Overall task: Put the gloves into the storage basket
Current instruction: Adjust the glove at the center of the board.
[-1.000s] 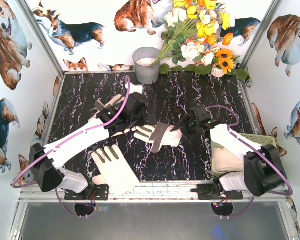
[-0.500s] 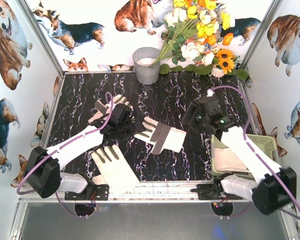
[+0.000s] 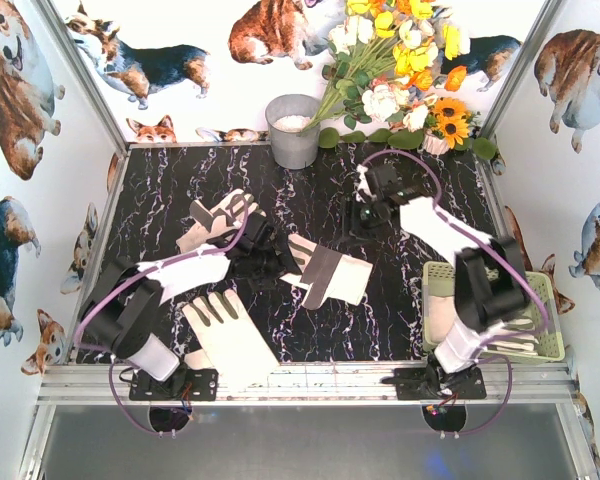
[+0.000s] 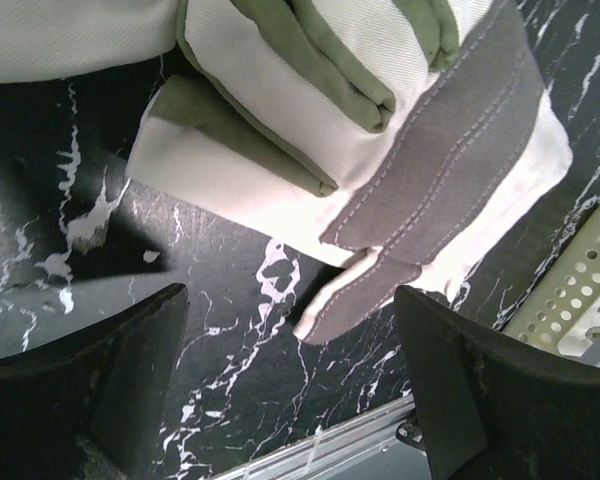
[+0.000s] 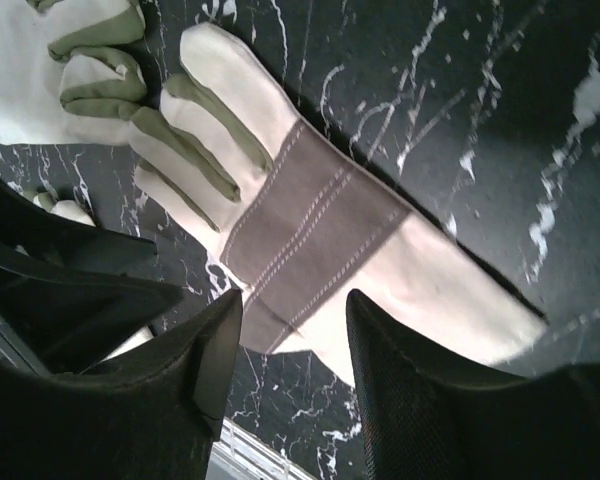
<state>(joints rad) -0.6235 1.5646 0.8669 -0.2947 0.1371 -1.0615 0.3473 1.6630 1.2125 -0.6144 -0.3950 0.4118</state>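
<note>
Three gloves lie on the black marbled table: one at the centre, one at the left rear, one near the front left. A further glove lies in the pale yellow-green storage basket at the right. My left gripper is open, low at the centre glove's finger end. In the left wrist view that glove lies just ahead of the left gripper, nothing between the fingers. My right gripper hangs open, beyond the centre glove, and the right gripper is empty.
A grey metal bucket and a bunch of flowers stand at the back edge. An aluminium rail runs along the front. The basket's slotted corner shows at the right of the left wrist view.
My right gripper has swung from beside the centre glove toward the back of the table. My left gripper has moved nearer and right, up to the centre glove's fingers.
</note>
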